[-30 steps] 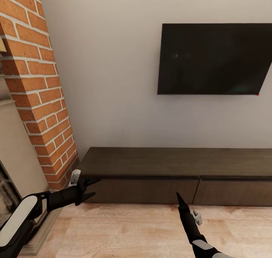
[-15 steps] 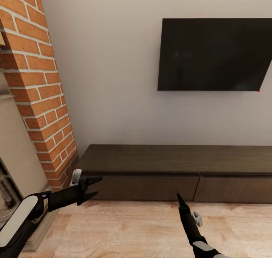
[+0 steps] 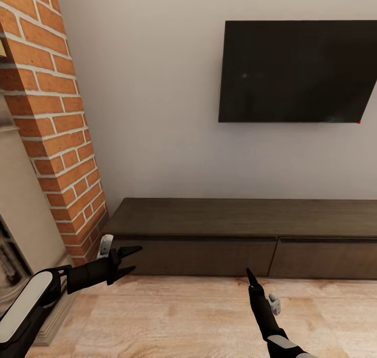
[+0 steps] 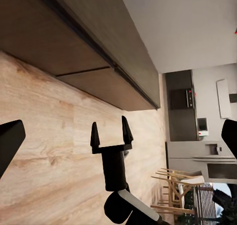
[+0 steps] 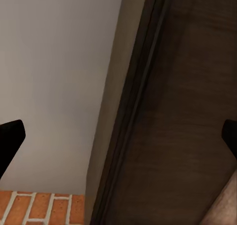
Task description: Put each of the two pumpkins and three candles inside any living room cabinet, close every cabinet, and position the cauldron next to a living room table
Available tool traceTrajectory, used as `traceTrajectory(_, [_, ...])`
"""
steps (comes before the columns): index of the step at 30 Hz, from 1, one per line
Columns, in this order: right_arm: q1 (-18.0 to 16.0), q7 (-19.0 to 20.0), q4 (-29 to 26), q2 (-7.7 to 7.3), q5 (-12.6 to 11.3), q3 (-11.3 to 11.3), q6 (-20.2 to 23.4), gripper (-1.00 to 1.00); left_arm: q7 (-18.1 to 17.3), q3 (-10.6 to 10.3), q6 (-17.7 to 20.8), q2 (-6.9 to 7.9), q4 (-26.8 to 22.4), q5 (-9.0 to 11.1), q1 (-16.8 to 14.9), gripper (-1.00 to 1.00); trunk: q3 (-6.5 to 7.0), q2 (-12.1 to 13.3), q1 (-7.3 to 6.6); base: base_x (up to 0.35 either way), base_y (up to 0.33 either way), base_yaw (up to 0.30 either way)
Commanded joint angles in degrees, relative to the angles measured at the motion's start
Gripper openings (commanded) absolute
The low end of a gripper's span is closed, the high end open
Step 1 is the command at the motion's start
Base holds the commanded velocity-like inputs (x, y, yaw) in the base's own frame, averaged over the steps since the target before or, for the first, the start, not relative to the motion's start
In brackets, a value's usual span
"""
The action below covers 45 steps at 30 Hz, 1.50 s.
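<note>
Nearest you, both arms hang low over the pale wood-plank floor [image 3: 173, 321]. Your left gripper [image 3: 127, 258] has its two black fingers spread apart and holds nothing; it sits near the left end of the cabinet front. Your right gripper [image 3: 250, 277] points up toward the cabinet — its fingers read as apart, as the left wrist view [image 4: 111, 134] makes plain, and it too is empty.

Just beyond the grippers stands the long, low dark-brown wooden cabinet [image 3: 246, 219] against the wall, its two wide drawer fronts flush and shut, its flat top bare. To its left rises the red brick chimney column [image 3: 50, 117]; above it hangs the flat black wall-mounted television [image 3: 298, 70] on the pale grey wall [image 3: 152, 96].

By my reading you are at the approach step: squared up to the cabinet with nothing yet carried. The next move would call for bringing a gripper to a drawer's top edge — the dark gap under the cabinet top — and pulling it out, or else going off to fetch the first piece.
</note>
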Motion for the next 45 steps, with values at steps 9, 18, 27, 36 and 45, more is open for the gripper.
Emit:
traceTrajectory(9, [-0.03, 0.05, 0.02, 0.0, -0.26, 0.47, -0.38, 1.0, 0.56, -0.58, 0.05, 0.02, -0.04, 1.16, -0.03, 1.0, -1.49, -3.23, 1.75, 0.0, 0.0, 0.0])
traceTrajectory(18, [-0.03, 0.05, 0.02, 0.0, -0.26, 0.47, -0.38, 1.0, 0.58, -0.66, 0.05, 0.12, 0.04, 2.58, -0.03, 1.0, -3.11, -6.84, 3.72, 0.0, 0.0, 0.0])
traceTrajectory(27, [-0.03, 0.05, 0.02, 0.0, -0.26, 0.47, -0.38, 1.0, 0.56, -0.89, 0.05, 0.07, -0.03, 2.63, -0.03, 1.0, -4.55, -10.05, 5.48, 0.0, 0.0, 0.0])
traceTrajectory(36, [-0.03, 0.05, 0.02, 0.0, -0.26, 0.47, -0.38, 1.0, 0.62, -0.91, 0.05, 0.12, 0.07, 4.64, 0.07, 1.0, -4.55, -10.05, 5.48, 0.0, 0.0, 0.0])
traceTrajectory(45, [-0.03, 0.05, 0.02, 0.0, -0.26, 0.47, -0.38, 1.0, 0.65, -0.91, 0.05, 1.26, 0.24, 4.99, 0.14, 1.0, -4.55, -10.05, 5.48, 0.225, 0.0, 0.0])
